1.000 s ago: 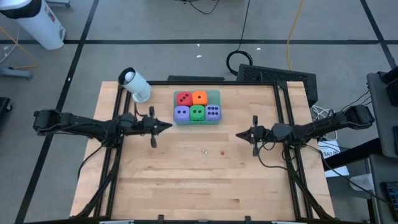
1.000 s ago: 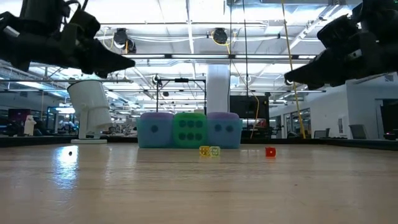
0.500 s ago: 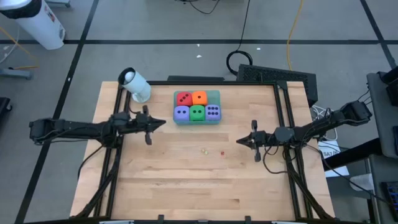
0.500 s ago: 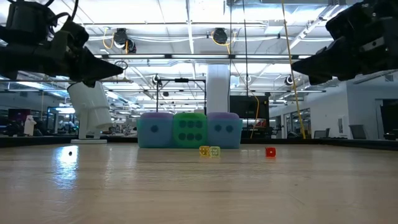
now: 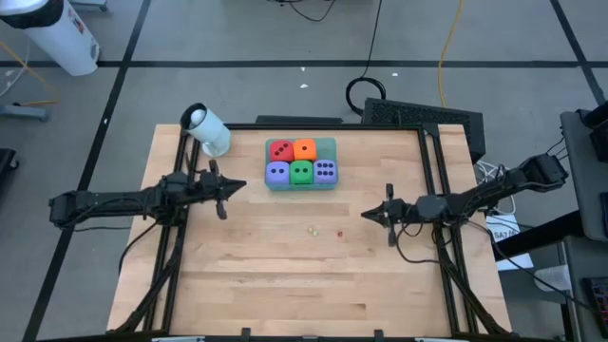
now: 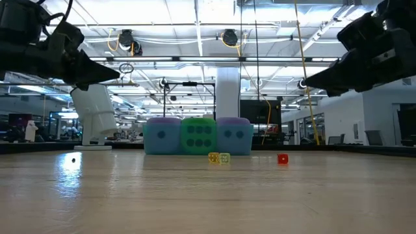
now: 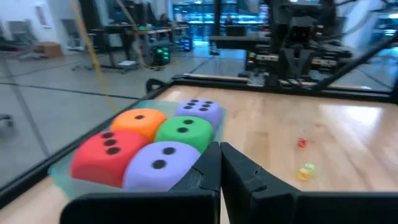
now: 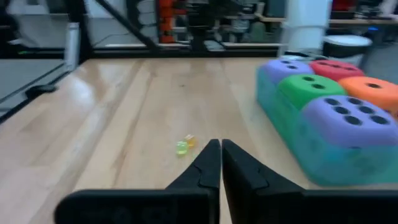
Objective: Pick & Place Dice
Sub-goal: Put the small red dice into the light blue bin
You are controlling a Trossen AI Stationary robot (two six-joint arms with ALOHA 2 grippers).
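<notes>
Beside the tray [image 5: 331, 144], left end effector [image 5: 237, 182] has drawn back slightly.

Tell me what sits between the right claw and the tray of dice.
Only bare tabletop in the high view between right claw and dice.

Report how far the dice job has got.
Not done yet, it seems: five dice sit in the teal tray, red die and orange die behind, purple die, green die and lavender die in front. In hand: nothing; left gripper and right gripper are shut and empty. Three tiny dice lie loose on the table.
</notes>
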